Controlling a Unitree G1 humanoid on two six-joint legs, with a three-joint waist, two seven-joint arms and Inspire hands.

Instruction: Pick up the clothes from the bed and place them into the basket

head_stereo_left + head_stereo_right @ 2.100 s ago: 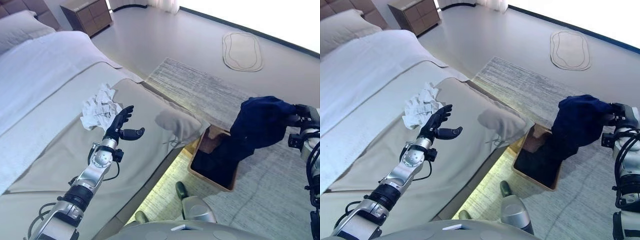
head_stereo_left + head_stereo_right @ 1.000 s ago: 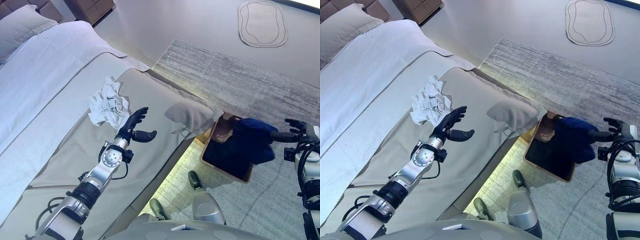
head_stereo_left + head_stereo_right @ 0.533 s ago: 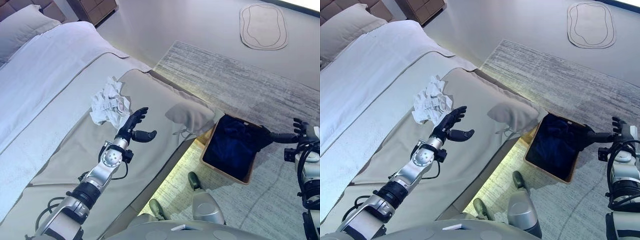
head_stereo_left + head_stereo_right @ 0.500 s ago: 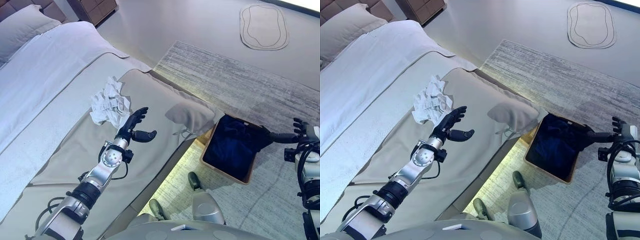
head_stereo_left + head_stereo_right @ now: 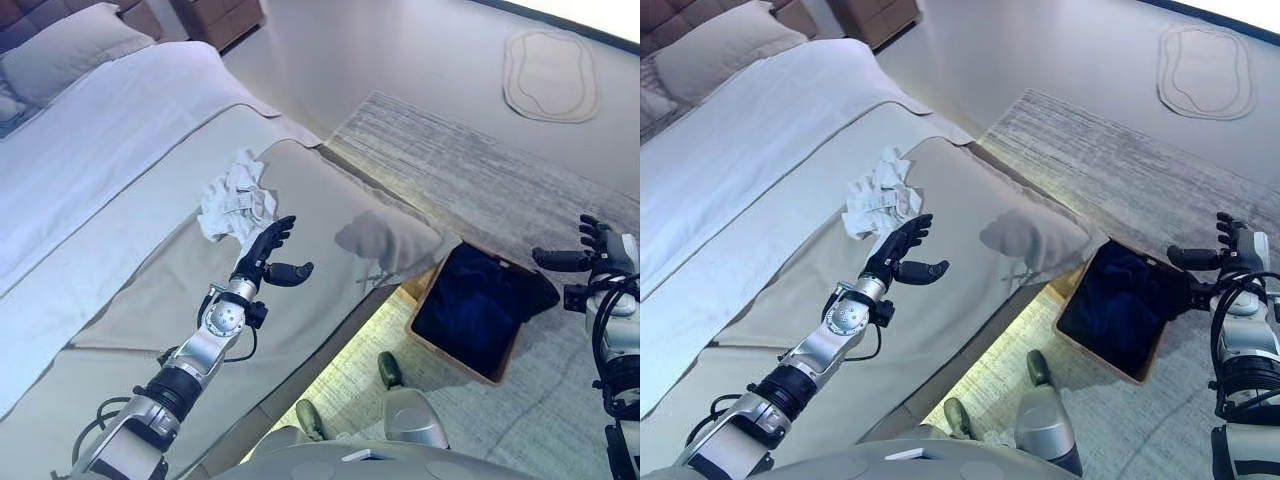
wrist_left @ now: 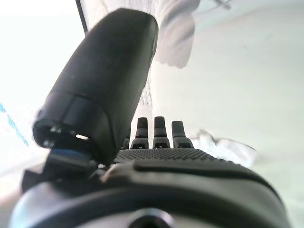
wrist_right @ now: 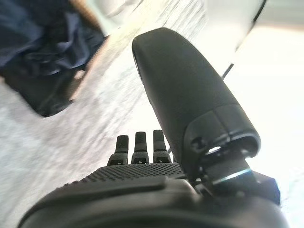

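The white clothes (image 5: 236, 197) are lying crumpled on the bed (image 5: 120, 250), just beyond the fingertips of the left hand (image 5: 262, 258), which is hovering over the bedspread with fingers straight and thumb splayed, holding nothing. That hand is far nearer than the right hand (image 5: 588, 250), which is hanging released and empty beside the basket (image 5: 450, 358) on the rug, where a dark garment (image 5: 475, 307) is already sitting.

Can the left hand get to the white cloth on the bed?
Probably yes. The left hand is open above the bed, its fingertips right beside the white cloth, with nothing between them.
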